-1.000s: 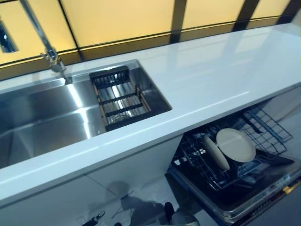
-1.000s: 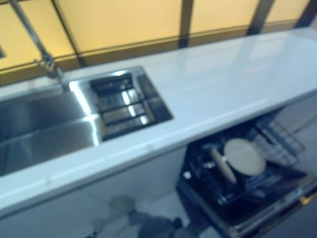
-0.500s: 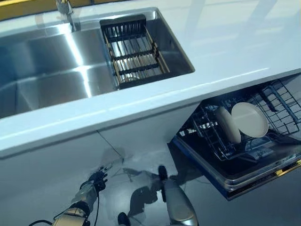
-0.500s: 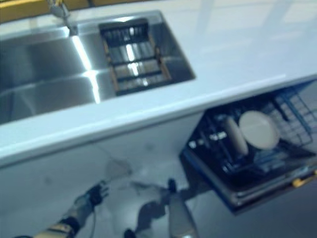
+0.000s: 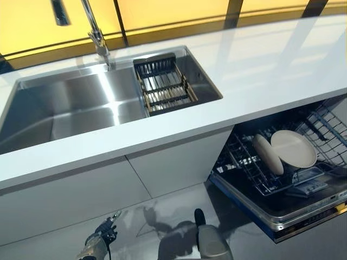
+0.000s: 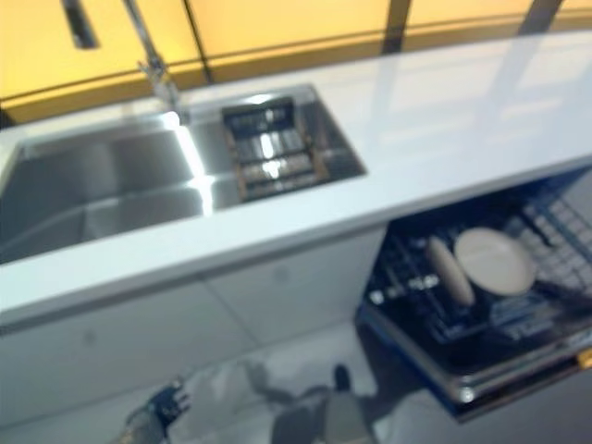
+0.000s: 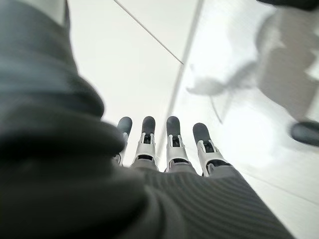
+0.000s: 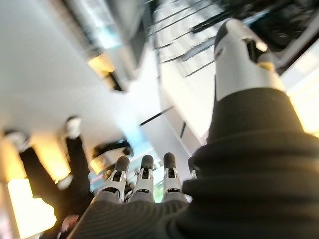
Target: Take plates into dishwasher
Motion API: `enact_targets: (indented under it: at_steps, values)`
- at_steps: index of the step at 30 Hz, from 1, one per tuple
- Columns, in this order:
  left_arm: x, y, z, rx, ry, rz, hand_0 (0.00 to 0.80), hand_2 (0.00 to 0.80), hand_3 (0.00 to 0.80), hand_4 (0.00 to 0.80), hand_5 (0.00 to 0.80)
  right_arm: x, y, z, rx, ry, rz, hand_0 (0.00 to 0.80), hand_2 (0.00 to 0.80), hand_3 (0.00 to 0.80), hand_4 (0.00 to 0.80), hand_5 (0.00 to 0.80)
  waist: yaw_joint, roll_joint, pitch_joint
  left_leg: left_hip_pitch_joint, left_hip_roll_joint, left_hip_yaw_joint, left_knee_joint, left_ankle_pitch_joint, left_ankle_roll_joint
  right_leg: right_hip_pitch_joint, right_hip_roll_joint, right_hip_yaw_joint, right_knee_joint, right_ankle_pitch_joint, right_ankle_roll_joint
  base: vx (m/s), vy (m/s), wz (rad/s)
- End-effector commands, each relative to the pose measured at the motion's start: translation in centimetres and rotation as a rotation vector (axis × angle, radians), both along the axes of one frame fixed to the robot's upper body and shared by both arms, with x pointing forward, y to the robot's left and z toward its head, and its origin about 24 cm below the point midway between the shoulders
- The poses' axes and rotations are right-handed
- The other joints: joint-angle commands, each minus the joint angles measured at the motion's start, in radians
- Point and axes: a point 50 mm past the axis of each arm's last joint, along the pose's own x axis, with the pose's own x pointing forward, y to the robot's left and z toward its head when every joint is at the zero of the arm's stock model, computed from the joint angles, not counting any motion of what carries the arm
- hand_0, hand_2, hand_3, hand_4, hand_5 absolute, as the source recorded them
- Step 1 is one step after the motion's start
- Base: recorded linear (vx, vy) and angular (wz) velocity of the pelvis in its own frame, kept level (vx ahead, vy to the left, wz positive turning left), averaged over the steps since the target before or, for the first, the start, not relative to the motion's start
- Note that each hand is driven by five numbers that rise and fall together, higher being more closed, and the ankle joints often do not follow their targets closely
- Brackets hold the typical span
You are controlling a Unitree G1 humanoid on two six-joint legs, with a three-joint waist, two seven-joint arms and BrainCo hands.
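Two cream plates stand in the lower rack (image 5: 325,123) of the open dishwasher at the lower right. One plate (image 5: 293,149) faces me and the other plate (image 5: 268,154) stands edge-on just left of it. My left hand (image 5: 101,240) hangs low near the floor in front of the white cabinet, far left of the dishwasher. In its wrist view the left hand (image 7: 172,144) has straight fingers and holds nothing. My right hand (image 8: 143,179) shows only in its wrist view, fingers straight and empty.
A white countertop (image 5: 271,65) runs above the dishwasher. A steel sink (image 5: 70,108) with a faucet (image 5: 97,35) lies at the left, and a dark drainer basket (image 5: 162,86) sits in its right end. The dishwasher door (image 5: 282,214) juts out low on the right.
The camera has tilted up, so the whole picture shifted and the window shows again. My left hand sits lower in the picture. The plates stay put in the rack.
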Motion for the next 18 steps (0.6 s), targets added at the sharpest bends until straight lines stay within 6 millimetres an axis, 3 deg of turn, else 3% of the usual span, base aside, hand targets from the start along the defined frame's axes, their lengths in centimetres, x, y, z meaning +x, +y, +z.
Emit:
enact_targets:
  at_steps: [1, 3, 4, 7, 8, 9, 10, 11, 12, 13, 15, 18]
  values:
    - [-0.1, 3.6, 1.4, 0.125, 0.024, -0.077, 0.0, 0.0, 0.0, 0.0, 0.0, -1.4, -0.1, -1.4, 0.033, 0.071, -0.02, 0.0, 0.0, 0.0, 0.0, 0.0, 0.026, -0.061, -0.01, 0.036, -0.069, 0.075, 0.047, -0.053, 0.118, -0.143, -0.02, -0.137, -0.063, 0.111, 0.059, -0.425, -0.008, -0.74]
    - [-1.5, 4.9, 1.4, 0.139, 0.069, -0.059, 0.0, 0.0, 0.0, 0.0, 0.0, -2.6, -0.1, -2.3, 0.05, 0.098, -0.037, 0.0, 0.0, 0.0, 0.0, 0.0, 0.045, -0.047, -0.018, 0.005, -0.071, 0.08, -0.018, 0.008, 0.135, -0.131, -0.019, -0.078, 0.155, 0.109, 0.047, -0.445, 0.01, -0.72]
    - [-2.5, 5.6, 1.3, 0.14, 0.11, -0.045, 0.0, 0.0, 0.0, 0.0, 0.0, -3.0, 0.1, -2.9, 0.077, 0.097, -0.049, 0.0, 0.0, 0.0, 0.0, 0.0, 0.057, -0.024, -0.023, -0.025, -0.053, 0.079, -0.054, 0.061, 0.139, -0.135, -0.012, -0.04, 0.266, 0.071, 0.038, -0.462, -0.04, -0.27]
    - [-5.3, 6.6, 0.9, 0.131, 0.171, 0.004, 0.0, 0.0, 0.0, 0.0, 0.0, -2.7, 1.2, -5.0, 0.145, 0.086, -0.036, 0.0, 0.0, 0.0, 0.0, 0.0, 0.112, 0.013, -0.059, -0.118, -0.018, 0.043, -0.095, 0.154, 0.139, -0.01, -0.015, -0.01, 0.272, -0.044, 0.001, -0.424, -0.102, -0.07]
    - [-5.3, 6.6, 0.9, 0.131, 0.171, 0.004, 0.0, 0.0, 0.0, 0.0, 0.0, -2.7, 1.2, -5.0, 0.146, 0.086, -0.036, 0.0, 0.0, 0.0, 0.0, 0.0, 0.112, 0.013, -0.06, -0.119, -0.018, 0.043, -0.095, 0.154, 0.139, -0.01, -0.015, -0.01, 0.271, -0.043, 0.001, -0.388, -0.225, -0.26]
    - [-6.6, 7.1, 0.8, 0.127, 0.197, 0.038, 0.0, 0.0, 0.0, 0.0, 0.0, -2.7, 1.9, -6.5, 0.185, 0.09, -0.039, 0.0, 0.0, 0.0, 0.0, 0.0, 0.146, 0.005, -0.093, -0.186, -0.02, 0.004, -0.072, 0.159, 0.151, 0.094, -0.023, 0.049, 0.21, -0.1, -0.004, -0.292, -0.209, -0.34]
    - [-6.6, 7.2, 0.9, 0.129, 0.199, 0.038, 0.0, 0.0, 0.0, 0.0, 0.0, -2.7, 2.0, -6.7, 0.189, 0.09, -0.043, 0.0, 0.0, 0.0, 0.0, 0.0, 0.147, 0.001, -0.095, -0.197, -0.02, 0.001, -0.062, 0.155, 0.152, 0.098, -0.02, 0.056, 0.206, -0.107, -0.002, -0.378, -0.282, -0.48]
    - [-6.6, 7.4, 0.9, 0.138, 0.198, 0.036, 0.0, 0.0, 0.0, 0.0, 0.0, -2.7, 2.2, -7.3, 0.2, 0.095, -0.052, 0.0, 0.0, 0.0, 0.0, 0.0, 0.157, -0.01, -0.102, -0.223, -0.02, -0.001, -0.03, 0.145, 0.153, 0.119, -0.019, 0.054, 0.178, -0.14, -0.002, -0.276, -0.228, -0.46]
    - [-6.4, 7.4, 1.0, 0.147, 0.175, 0.052, 0.0, 0.0, 0.0, 0.0, 0.0, -2.1, 2.6, -7.8, 0.212, 0.102, -0.048, 0.0, 0.0, 0.0, 0.0, 0.0, 0.187, -0.034, -0.103, -0.252, -0.005, 0.032, 0.03, 0.129, 0.142, 0.169, -0.036, -0.022, 0.072, -0.185, 0.005, -0.383, -0.319, -0.7]
    - [-6.0, 7.3, 1.0, 0.148, 0.155, 0.069, 0.0, 0.0, 0.0, 0.0, 0.0, -1.5, 2.9, -8.3, 0.225, 0.111, -0.036, 0.0, 0.0, 0.0, 0.0, 0.0, 0.205, -0.043, -0.099, -0.261, 0.013, 0.054, 0.04, 0.128, 0.131, 0.186, -0.037, -0.05, 0.03, -0.196, 0.019, -0.377, -0.318, -0.87]
    - [-4.8, 7.1, 1.3, 0.14, 0.121, 0.061, 0.0, 0.0, 0.0, 0.0, 0.0, -0.7, 3.5, -8.9, 0.264, 0.119, -0.029, 0.0, 0.0, 0.0, 0.0, 0.0, 0.208, -0.043, -0.095, -0.259, 0.033, 0.06, 0.015, 0.151, 0.12, 0.185, -0.009, -0.017, 0.026, -0.213, 0.028, -0.253, -0.223, -0.86]
    - [-2.9, 5.9, 1.4, 0.115, 0.067, -0.003, 0.0, 0.0, 0.0, 0.0, 0.0, -1.5, 3.6, -9.5, 0.291, 0.126, -0.033, 0.0, 0.0, 0.0, 0.0, 0.0, 0.199, -0.045, -0.103, -0.244, 0.029, 0.066, -0.047, 0.193, 0.108, 0.19, 0.005, -0.022, -0.005, -0.194, 0.033, -0.175, -0.158, -0.13]
